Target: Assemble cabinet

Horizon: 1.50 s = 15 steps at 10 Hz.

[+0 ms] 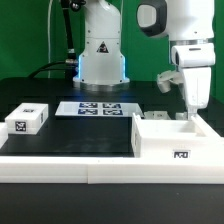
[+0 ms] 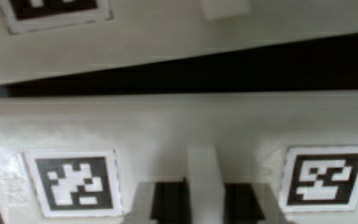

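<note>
We have the exterior view set low in front of the table, just outside the long white rail [image 1: 60, 165]. It faces across the black tabletop [image 1: 70, 135] toward the robot base [image 1: 100, 55] and the green curtain [image 1: 30, 40] behind. It stands far enough back to take in the marker board [image 1: 98, 108], a small tagged block [image 1: 27, 120] at the exterior view's left and the cabinet body [image 1: 175, 145] at its right. Our wrist view sits on the arm and looks down along the dark fingers [image 2: 167, 200]. It is so close that blurred white tagged surfaces fill it. Both views share the stretch of cabinet body around the gripper [image 1: 191, 113].
</note>
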Motion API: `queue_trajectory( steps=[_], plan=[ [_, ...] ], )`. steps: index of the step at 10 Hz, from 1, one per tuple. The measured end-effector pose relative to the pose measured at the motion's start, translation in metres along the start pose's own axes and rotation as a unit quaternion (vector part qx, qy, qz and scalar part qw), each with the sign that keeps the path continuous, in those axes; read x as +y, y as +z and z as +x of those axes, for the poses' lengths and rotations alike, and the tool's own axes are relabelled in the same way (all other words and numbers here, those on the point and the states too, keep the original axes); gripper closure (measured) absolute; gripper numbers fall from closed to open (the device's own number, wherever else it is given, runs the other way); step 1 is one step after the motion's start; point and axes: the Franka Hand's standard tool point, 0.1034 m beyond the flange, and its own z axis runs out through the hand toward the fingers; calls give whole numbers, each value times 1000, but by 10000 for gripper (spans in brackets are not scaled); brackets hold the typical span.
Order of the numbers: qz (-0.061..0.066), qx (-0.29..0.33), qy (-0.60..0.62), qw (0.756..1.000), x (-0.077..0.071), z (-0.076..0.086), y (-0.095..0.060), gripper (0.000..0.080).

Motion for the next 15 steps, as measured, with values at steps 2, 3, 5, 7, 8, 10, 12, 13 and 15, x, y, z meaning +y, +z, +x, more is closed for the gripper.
queue_trajectory(
  steps=[2,3,5,7,8,10,12,13,15],
  plan=[
    [-8,-11,-5,1000,11,-7,-23,729],
    [-10,-14,-5,1000,16,-14,-29,729],
    [-12,-17,-2,1000,24,-26,-33,729],
    [-10,-17,0,1000,22,-25,-31,729],
    [-10,-17,1,1000,22,-26,-31,729],
    [-11,-18,-4,1000,28,-28,-33,729],
    [-12,-21,-3,1000,36,-31,-36,729],
    [-9,-23,-3,1000,36,-32,-36,729],
    [-8,-23,-3,1000,36,-32,-36,729]
  ],
)
